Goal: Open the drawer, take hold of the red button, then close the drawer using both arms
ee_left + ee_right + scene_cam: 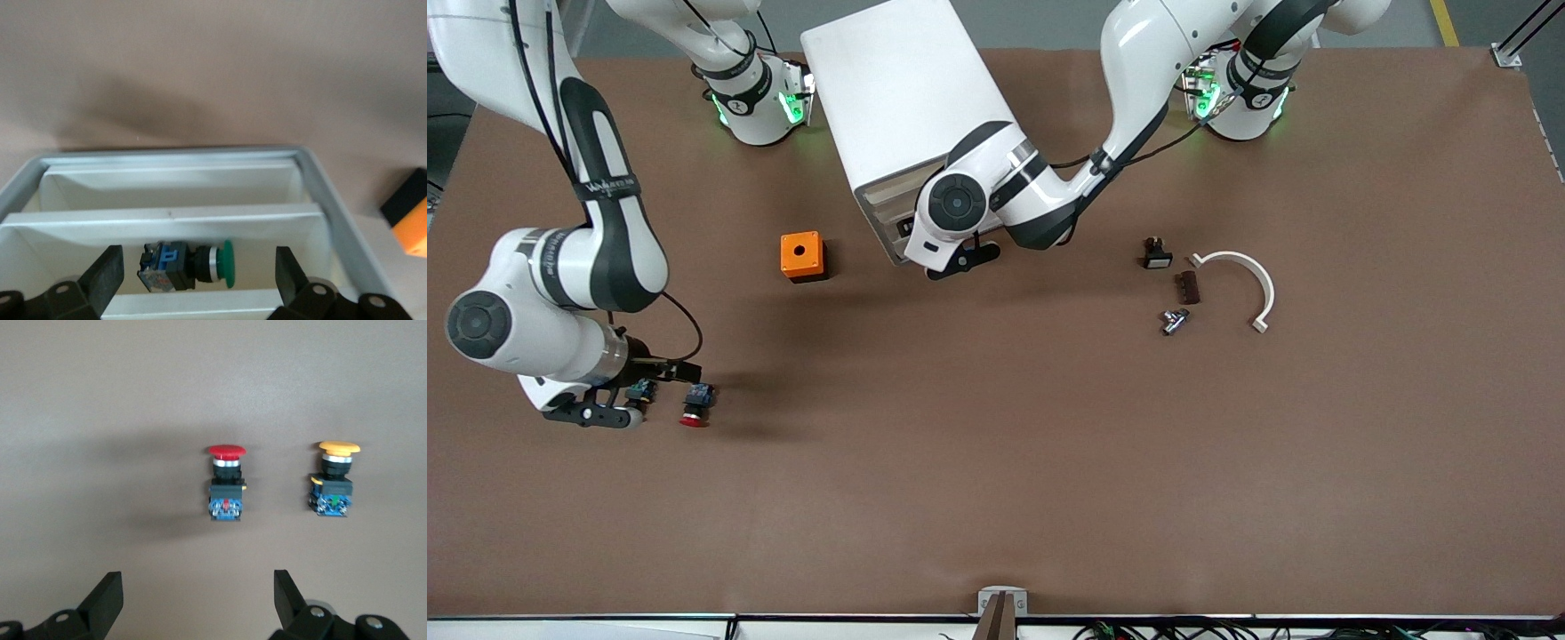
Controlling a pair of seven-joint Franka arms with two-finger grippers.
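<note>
the button [694, 407] lay on its side on the table [996, 498], near the edge at the right arm's end, released; an orange-capped button [331, 480] lay beside it. your right gripper [624, 402] hung well above the table near both, jaws spread wide, holding nothing. grab step looked done, closing was next. your left gripper [195, 280] hung over the open drawer [320, 200] at the cabinet [907, 116], jaws spread and empty, a green-capped button [190, 265] inside between them. next move called for pushing the drawer front shut.
</note>
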